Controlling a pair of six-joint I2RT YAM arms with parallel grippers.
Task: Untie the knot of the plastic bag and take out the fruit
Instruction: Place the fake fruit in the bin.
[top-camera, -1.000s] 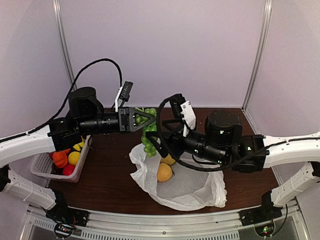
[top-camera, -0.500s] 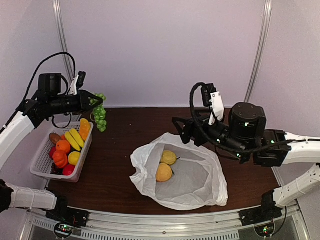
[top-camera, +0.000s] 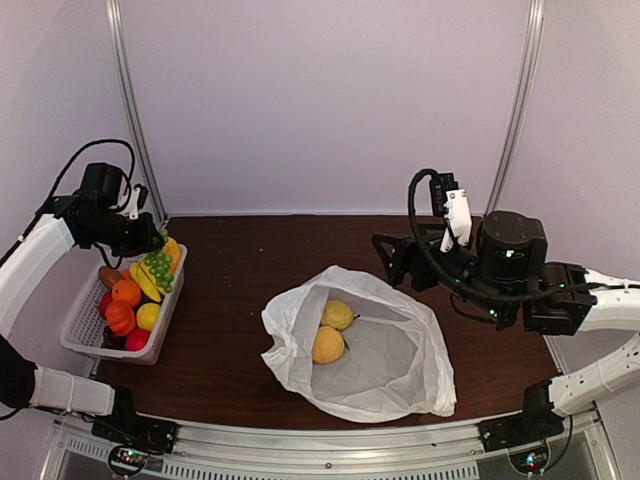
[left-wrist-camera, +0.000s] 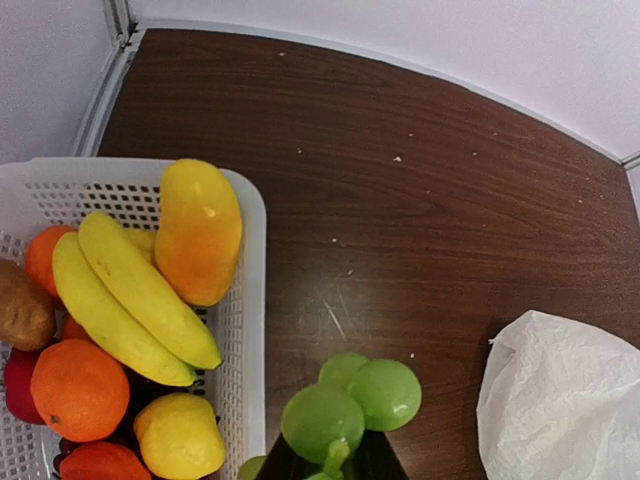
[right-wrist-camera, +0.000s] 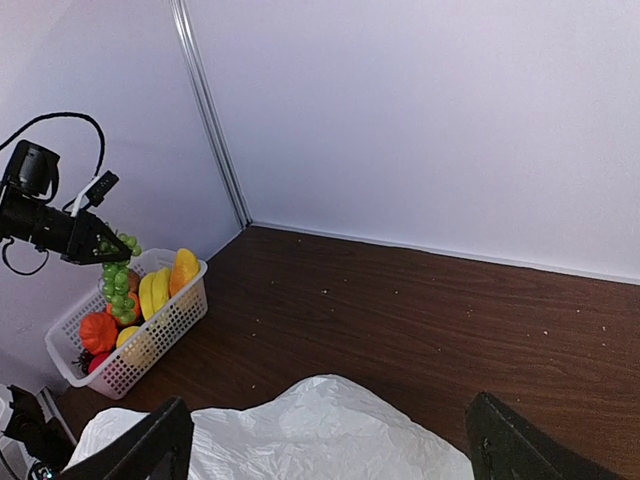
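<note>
Green grape bunch cut off by lower edge, left pincer mostly hidden behind it

Lane beside the plastic bag
I see bare table between it and the basket; bag mouth gapes upward.

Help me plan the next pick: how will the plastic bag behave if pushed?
The plastic bag looks thin and crumpled, so it probably buckles rather than slides. The two round fruits inside may roll, though their weight likely anchors it.

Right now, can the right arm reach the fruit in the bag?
Probably yes: the plastic bag gapes open, the fruit lies uncovered, and the open right pincer hovers just beyond it.
</note>
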